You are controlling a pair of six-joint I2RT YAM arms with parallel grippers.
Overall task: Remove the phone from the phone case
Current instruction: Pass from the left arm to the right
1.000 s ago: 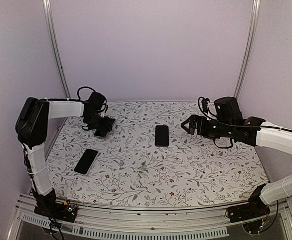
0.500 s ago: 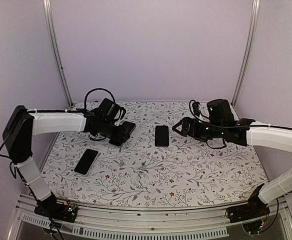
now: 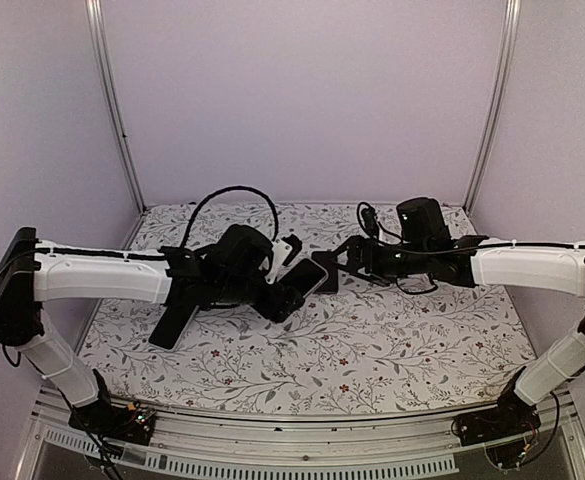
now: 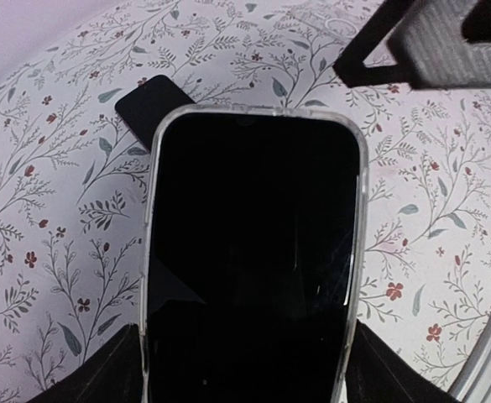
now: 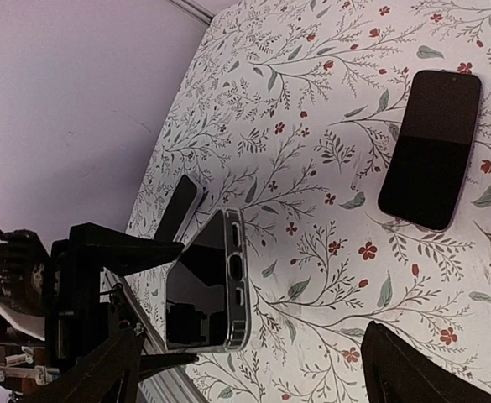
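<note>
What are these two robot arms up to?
The left gripper holds a phone in its clear phone case, tilted above the table. The right gripper, jaws open, hovers beside it without touching. The phone is not yet out. Two other black phones lie on the table.

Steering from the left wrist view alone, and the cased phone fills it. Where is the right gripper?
Observer: The right gripper is open, its jaws facing the far end of the phone case.
Operator: Is the case lifted?
Observer: Yes, the left gripper holds it raised and tilted above the table.
Operator: Any loose phones on my left?
Observer: One spare black phone lies flat beside the left arm.
</note>
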